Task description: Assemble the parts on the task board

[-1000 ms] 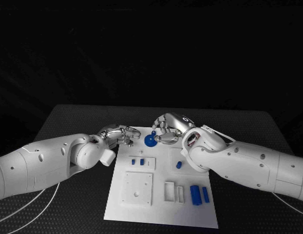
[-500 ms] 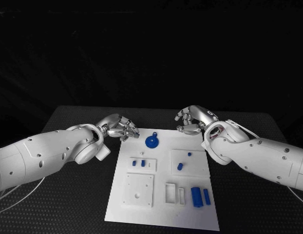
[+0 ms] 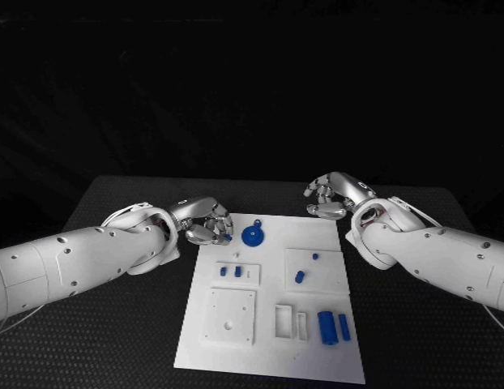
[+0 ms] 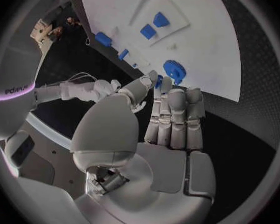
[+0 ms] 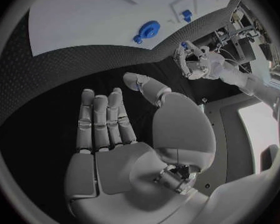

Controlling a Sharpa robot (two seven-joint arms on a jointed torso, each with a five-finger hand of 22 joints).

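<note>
The white task board (image 3: 264, 356) lies in the middle of the black table. A blue gear (image 3: 252, 236) sits near its far edge. My left hand (image 3: 206, 220) hovers just left of the gear, off the board's far left corner, holding a small blue piece. My right hand (image 3: 336, 194) hangs beyond the far right corner, holding nothing. In the left wrist view the left hand's fingers (image 4: 174, 114) stretch out straight, their tips close to the gear (image 4: 174, 70) on the board (image 4: 209, 45). In the right wrist view the right hand (image 5: 115, 129) lies flat and bare, well short of the gear (image 5: 146, 31).
Small blue pieces (image 3: 231, 271) stand in a raised plate on the board's left. A blue peg (image 3: 300, 276) and a smaller one (image 3: 315, 256) sit in the right plate. Two blue blocks (image 3: 325, 326) lie near the front right, beside white frames (image 3: 283, 318).
Both hands have drawn away from the gear: the right hand moved right and back off the board, the left hand shifted slightly left. The gear stays on the board.
</note>
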